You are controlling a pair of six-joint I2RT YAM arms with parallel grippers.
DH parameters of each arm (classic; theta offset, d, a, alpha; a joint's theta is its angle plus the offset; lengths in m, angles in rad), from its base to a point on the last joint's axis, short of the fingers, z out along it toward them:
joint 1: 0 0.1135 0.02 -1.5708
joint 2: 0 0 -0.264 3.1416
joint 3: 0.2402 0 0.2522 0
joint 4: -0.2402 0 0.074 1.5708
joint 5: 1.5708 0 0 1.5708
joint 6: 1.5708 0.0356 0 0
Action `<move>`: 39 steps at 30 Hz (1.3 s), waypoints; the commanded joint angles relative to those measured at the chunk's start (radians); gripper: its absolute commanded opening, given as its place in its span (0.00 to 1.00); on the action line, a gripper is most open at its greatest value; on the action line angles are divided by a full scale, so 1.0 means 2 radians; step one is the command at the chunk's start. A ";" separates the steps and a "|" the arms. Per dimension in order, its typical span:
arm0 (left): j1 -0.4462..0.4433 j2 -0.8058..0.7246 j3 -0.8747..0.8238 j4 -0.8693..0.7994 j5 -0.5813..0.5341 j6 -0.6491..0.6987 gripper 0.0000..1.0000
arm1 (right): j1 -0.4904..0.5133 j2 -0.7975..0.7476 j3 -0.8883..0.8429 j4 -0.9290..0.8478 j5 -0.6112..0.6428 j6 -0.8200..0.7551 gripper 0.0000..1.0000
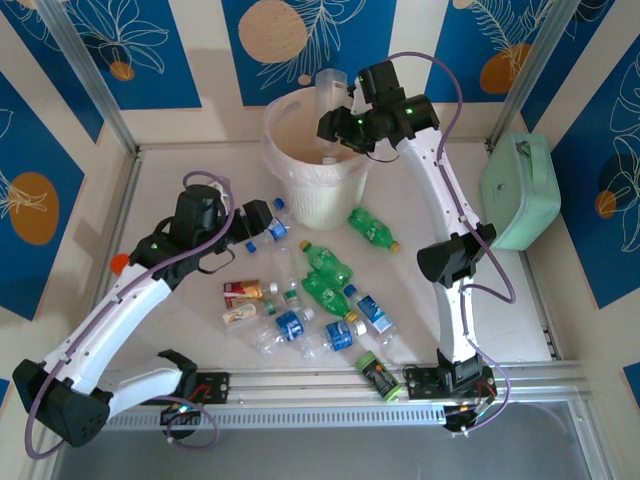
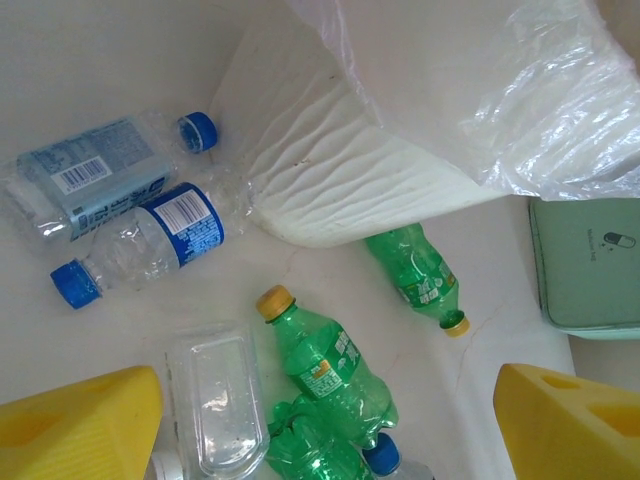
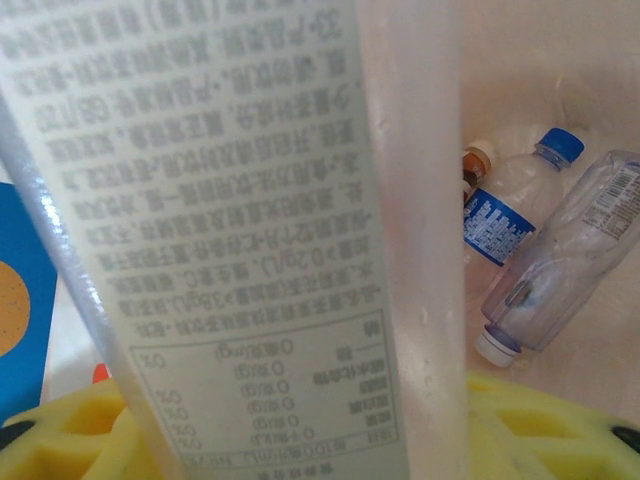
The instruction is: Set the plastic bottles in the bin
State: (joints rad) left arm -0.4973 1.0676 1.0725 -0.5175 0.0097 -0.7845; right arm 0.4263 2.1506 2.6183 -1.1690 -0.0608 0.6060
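Right gripper (image 1: 340, 125) is clamped on a clear pale-labelled bottle (image 3: 230, 200) above the bin (image 1: 285, 125). Its long axis is near upright and its lower end dips past the rim; I can't tell which end has the cap. In the bin, a blue-capped bottle (image 3: 510, 205) lies slanted beside a white-capped one. Left gripper (image 2: 330, 430) hangs spread and empty over the table, where a green bottle (image 2: 325, 360) lies near the bin's foot, its yellow cap pointing away from it.
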 commanded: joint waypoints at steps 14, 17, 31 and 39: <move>0.009 -0.015 -0.007 -0.005 -0.005 0.004 0.85 | 0.017 -0.016 0.017 -0.045 -0.033 -0.010 0.49; 0.009 -0.016 -0.009 -0.003 -0.005 0.002 0.85 | 0.018 -0.018 0.018 -0.047 -0.023 -0.008 0.56; 0.012 -0.020 -0.008 -0.005 -0.005 0.003 0.85 | 0.018 -0.078 0.014 -0.015 0.048 -0.029 0.80; 0.017 -0.029 -0.012 -0.009 -0.013 0.003 0.86 | -0.012 -0.249 -0.213 0.048 0.105 -0.066 0.84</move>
State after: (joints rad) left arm -0.4789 1.0313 1.0588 -0.5179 0.0048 -0.7845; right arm 0.4362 1.7607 2.3314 -1.1233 0.0956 0.5148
